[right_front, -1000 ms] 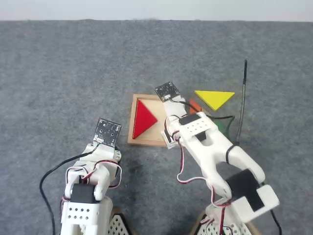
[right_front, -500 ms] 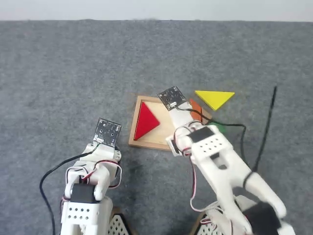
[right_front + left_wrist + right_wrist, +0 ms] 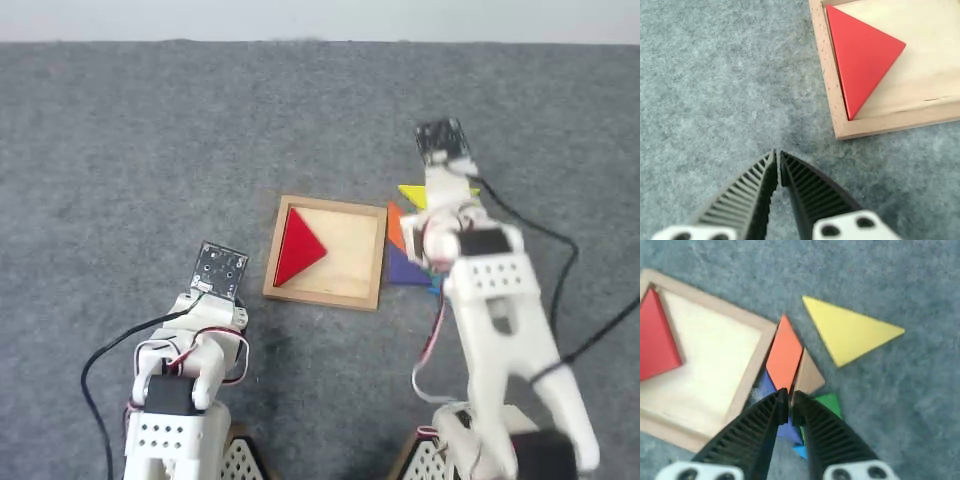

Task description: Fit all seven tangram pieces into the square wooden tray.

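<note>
- Lying flat inside the tray (image 3: pixel 322 297), along the side nearest the left arm, the red triangle (image 3: pixel 297 247) is the one piece already in place. The rest of the tray floor is showing bare wood.
- Going by that, the task is only just getting under way: one piece is sitting in, and six are waiting outside if all seven are counted.
- Just beyond the tray's opposite side, a cluster is waiting on the grey worktop (image 3: pixel 150 130).
  - The orange piece (image 3: pixel 785 361) is lying up against the rim.
  - The tan piece (image 3: pixel 808 375) is lying edge to edge with the orange one.
  - The dark blue piece (image 3: pixel 765 385) and the green piece (image 3: pixel 827 402) are showing partly from under the right arm's tool.
  - A light blue sliver (image 3: pixel 801 451) is peeking out beside them.
- Farther out, the yellow triangle (image 3: pixel 850 332) is lying on its own, near the cluster but not touching it.
- Nearest the robot, the left tool (image 3: pixel 778 155) is hanging low over the worktop, just short of the tray's near corner.
  - Its jaws are pressing together.
  - It is gripping nothing and appears to be touching neither the tray nor any piece.
- Farther along, the right tool (image 3: pixel 789 394) is hovering above the cluster, with its tips over the spot where the orange, tan and dark blue pieces are meeting.
  - Its jaws are all but clenched, leaving only a thin slit with nothing caught in it.
  - I cannot tell whether the tips are actually resting on the pieces or floating just above them.
</note>
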Tool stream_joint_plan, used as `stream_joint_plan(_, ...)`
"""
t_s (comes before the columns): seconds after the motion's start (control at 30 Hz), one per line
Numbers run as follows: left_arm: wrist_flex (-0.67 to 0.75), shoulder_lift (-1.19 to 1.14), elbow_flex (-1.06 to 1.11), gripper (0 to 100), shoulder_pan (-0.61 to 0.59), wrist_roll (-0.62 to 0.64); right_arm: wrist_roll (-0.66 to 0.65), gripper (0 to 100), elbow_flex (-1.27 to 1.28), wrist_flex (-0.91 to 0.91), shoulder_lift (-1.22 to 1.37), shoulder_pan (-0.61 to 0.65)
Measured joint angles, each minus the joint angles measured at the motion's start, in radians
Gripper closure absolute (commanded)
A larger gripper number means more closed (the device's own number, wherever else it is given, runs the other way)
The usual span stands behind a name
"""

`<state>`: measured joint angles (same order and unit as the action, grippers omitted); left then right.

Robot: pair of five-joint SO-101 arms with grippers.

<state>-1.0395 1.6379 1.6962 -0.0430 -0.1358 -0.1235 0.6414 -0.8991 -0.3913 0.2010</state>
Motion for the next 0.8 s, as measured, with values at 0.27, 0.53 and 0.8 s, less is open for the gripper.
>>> stream_joint_plan(0.27, 0.0, 0.0, 0.0, 99, 0.0, 0.0, -0.367, 79.5, -0.511, -0.304, 0.443, -0.006)
stream_joint_plan(0.53, 0.0, 0.0, 0.0, 99, 0.0, 0.0, -0.899, 70.1, -0.784, -0.519, 0.73, -0.011)
stream_joint_plan(0.8, 0.0, 0.0, 0.0, 99, 0.0, 0.0, -1.112, 60.3, -0.95, -0.568, 0.876, -0.129)
